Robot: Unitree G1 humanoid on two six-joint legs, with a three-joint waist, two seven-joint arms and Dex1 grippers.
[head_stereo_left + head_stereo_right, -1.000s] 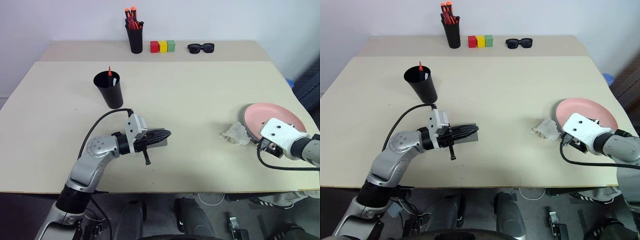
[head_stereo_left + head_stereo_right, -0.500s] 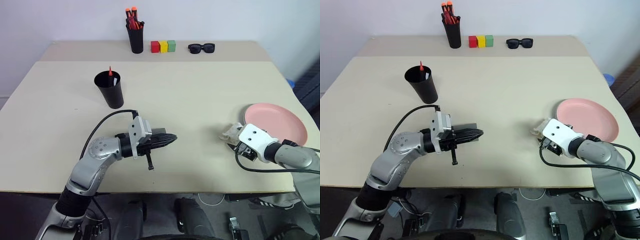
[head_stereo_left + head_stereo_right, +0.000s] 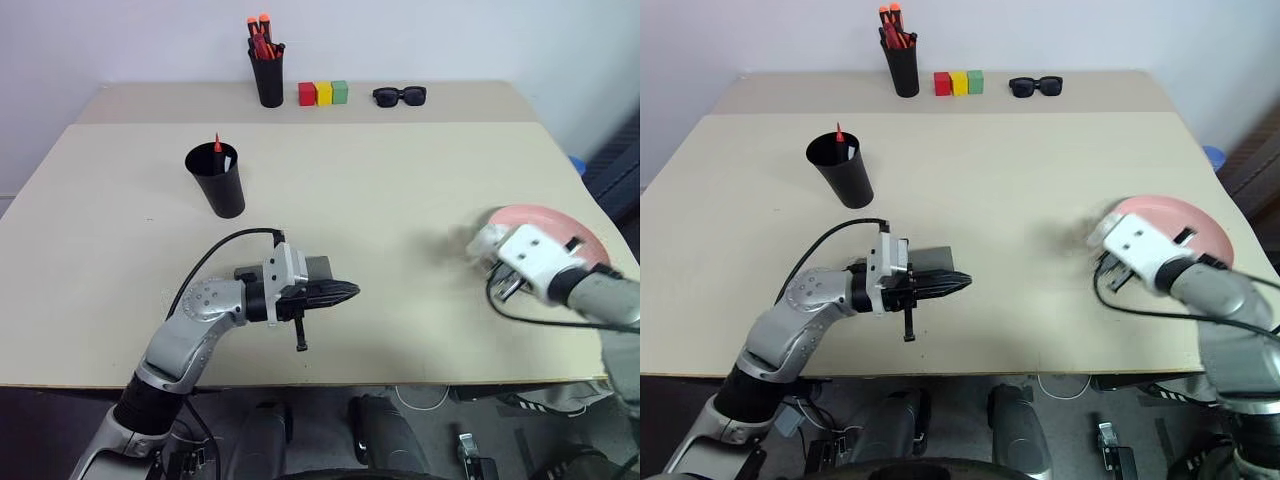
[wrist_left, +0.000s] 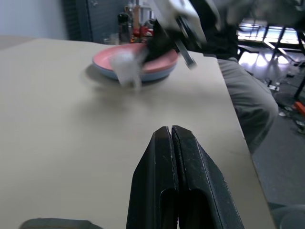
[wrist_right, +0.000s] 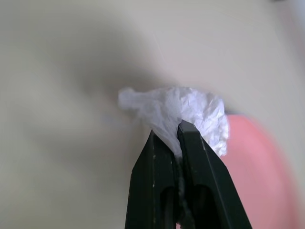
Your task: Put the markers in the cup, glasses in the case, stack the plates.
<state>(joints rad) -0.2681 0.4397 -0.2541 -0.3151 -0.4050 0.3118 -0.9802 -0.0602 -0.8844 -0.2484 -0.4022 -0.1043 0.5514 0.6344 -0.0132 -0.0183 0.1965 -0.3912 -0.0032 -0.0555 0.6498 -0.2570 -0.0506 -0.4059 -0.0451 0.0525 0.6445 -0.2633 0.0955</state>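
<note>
The black cup (image 3: 224, 182) stands on the left of the table with a red-capped marker (image 3: 217, 144) upright in it. My left gripper (image 3: 350, 291) is shut and empty, pointing level to the right, just in front of the grey case (image 3: 318, 265). The glasses are at the back of the table. At the right edge lies the pink plate (image 3: 560, 222), and in the left wrist view a light blue plate's rim (image 4: 151, 74) shows under it. My right gripper (image 5: 177, 125) is shut on a crumpled white tissue (image 3: 484, 240), held above the table at the plate's near-left rim.
At the back of the table stand a black pen holder (image 3: 268, 78) with orange-capped pens, three coloured blocks (image 3: 324, 94) and black sunglasses (image 3: 400, 96). The table's right edge (image 3: 600, 200) runs close behind the plates.
My right gripper has shut on the white tissue and lifted it off the table toward the pink plate. The left gripper stays shut and has drifted slightly.
</note>
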